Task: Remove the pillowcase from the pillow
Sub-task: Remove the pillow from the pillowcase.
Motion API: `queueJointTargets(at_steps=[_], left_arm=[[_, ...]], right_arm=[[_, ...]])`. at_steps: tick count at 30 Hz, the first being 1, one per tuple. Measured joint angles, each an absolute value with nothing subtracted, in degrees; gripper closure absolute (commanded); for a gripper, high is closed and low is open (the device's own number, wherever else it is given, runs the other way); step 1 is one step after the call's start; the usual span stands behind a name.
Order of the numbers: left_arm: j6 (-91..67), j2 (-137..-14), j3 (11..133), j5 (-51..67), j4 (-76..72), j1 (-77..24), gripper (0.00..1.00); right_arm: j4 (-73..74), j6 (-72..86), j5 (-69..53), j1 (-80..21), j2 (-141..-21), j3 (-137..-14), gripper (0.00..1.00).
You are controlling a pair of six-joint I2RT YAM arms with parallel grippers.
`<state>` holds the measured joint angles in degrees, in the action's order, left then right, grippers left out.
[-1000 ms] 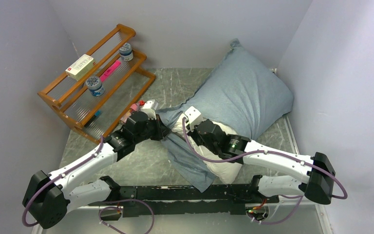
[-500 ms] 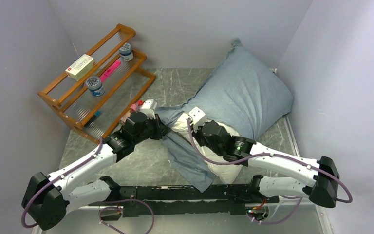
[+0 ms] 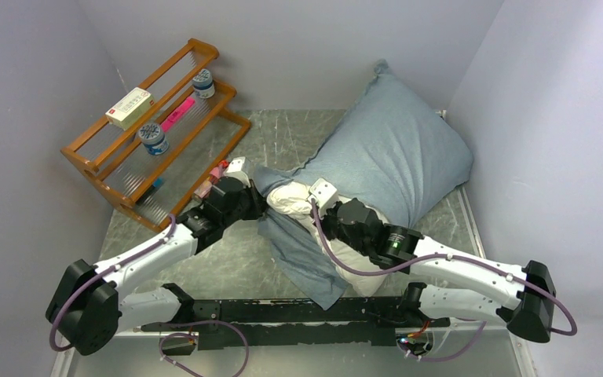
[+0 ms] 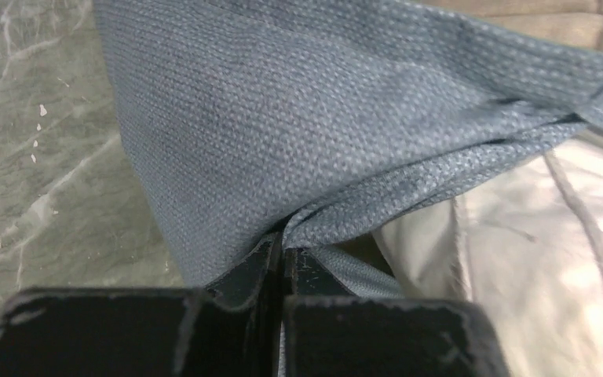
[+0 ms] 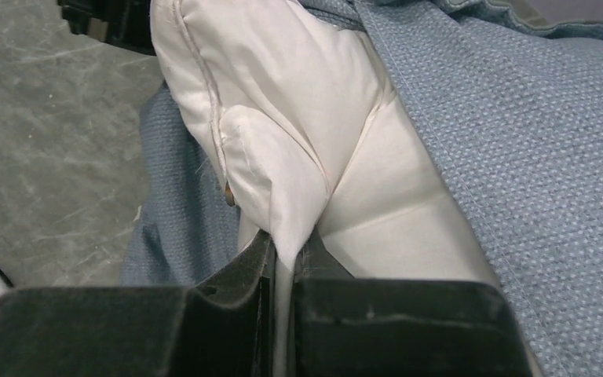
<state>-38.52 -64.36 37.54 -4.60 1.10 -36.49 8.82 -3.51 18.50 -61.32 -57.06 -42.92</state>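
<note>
On the table [image 3: 283, 129], the pillowcase [image 3: 400, 153] leans in the far right corner with the pillow [image 3: 290, 196] bulging out – left claw [image 4: 279, 255] pinching cloth, right claw [image 5: 286, 251] pinching pillow – rack [image 3: 202, 49] just left.

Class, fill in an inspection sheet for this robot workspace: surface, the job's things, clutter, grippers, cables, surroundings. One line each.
Surface: grey-green marbled tabletop, with pale scuffs showing in the left wrist view.
Job's things: blue-grey pillowcase covers most of the white pillow, which bulges out at the open end.
Clutter: wooden rack at the far left holding a box, two jars and a pink item.
Grippers: left gripper is shut on a pillowcase fold; right gripper is shut on a pillow corner.
Cables: purple cables loop along both arms.
Surroundings: plain pale walls on three sides.
</note>
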Motion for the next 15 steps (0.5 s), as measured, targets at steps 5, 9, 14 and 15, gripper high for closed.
queueJointTargets(at_steps=[5,9,14,15], left_arm=[[-38.7,-65.5,37.5,-4.5,0.1,-36.2,0.95],[-38.7,-65.5,36.5,-3.6,-2.7,-36.0,0.95],[-39.4,-65.8,32.9,-0.7,-9.8,-35.3,0.95],[-39.9,-66.4,32.5,-0.3,-11.6,-35.2,0.95]], right_arm=[[8.4,-4.5,16.8,-61.2,-55.2,-41.8,1.00],[8.4,-4.8,15.5,-61.1,-52.8,-41.4,1.00],[7.7,-4.9,12.9,-60.9,-49.5,-41.0,1.00],[7.3,-4.9,12.4,-60.8,-49.3,-41.0,1.00]])
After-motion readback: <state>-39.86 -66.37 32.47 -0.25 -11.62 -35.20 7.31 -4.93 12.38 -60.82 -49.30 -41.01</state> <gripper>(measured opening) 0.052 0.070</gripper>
